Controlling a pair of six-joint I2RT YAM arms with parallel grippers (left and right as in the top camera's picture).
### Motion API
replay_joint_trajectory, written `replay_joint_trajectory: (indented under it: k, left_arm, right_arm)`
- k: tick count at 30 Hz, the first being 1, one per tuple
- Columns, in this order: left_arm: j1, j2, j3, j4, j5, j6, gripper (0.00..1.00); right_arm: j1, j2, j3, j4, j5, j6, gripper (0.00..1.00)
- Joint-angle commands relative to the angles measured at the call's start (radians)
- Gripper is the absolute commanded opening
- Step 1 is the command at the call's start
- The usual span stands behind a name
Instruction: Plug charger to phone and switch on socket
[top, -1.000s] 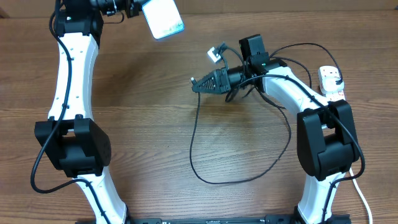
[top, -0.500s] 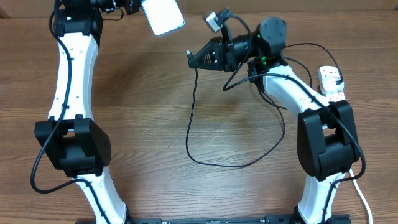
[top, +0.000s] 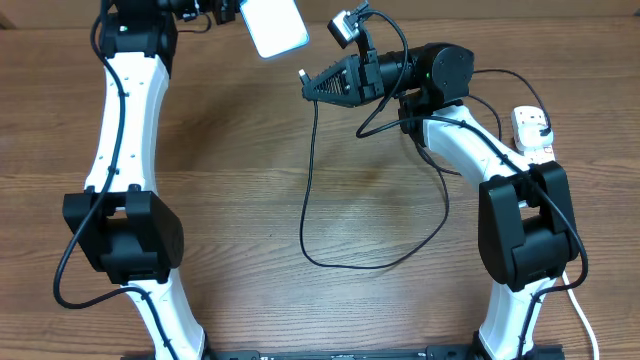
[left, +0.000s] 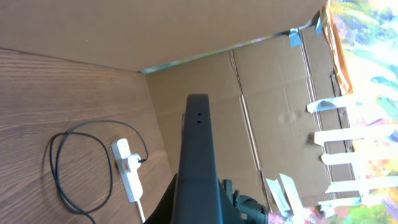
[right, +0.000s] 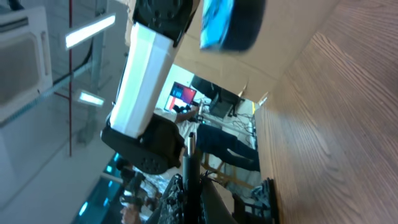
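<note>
Fingers of the left gripper (top: 236, 12) grasp a slim lit smartphone (top: 273, 25), well left of the white power strip (top: 531, 132). Nearer it, the right gripper (top: 305, 80) pinches a thin black cable (top: 311, 170).

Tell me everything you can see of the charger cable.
The charger is a long, thin black cable, rubbery-looking. The right gripper pinches its small connector end, held above the table near the far edge. From there it hangs down, sweeps a wide loose loop over the wooden table, and ends at the white power strip, apparently plugged in.
</note>
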Motion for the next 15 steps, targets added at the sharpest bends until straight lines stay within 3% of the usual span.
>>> replay_joint_trajectory:
  k: [1, 15]
  left_arm:
    - [-0.014, -0.018, 0.017, 0.011, 0.016, -0.01, 0.04]
    - [-0.039, -0.018, 0.017, 0.011, 0.023, -0.016, 0.04]
  right_arm:
    - [0.001, -0.022, 0.011, 0.005, 0.048, 0.037, 0.04]
    - [0.001, -0.022, 0.011, -0.007, 0.113, 0.05, 0.04]
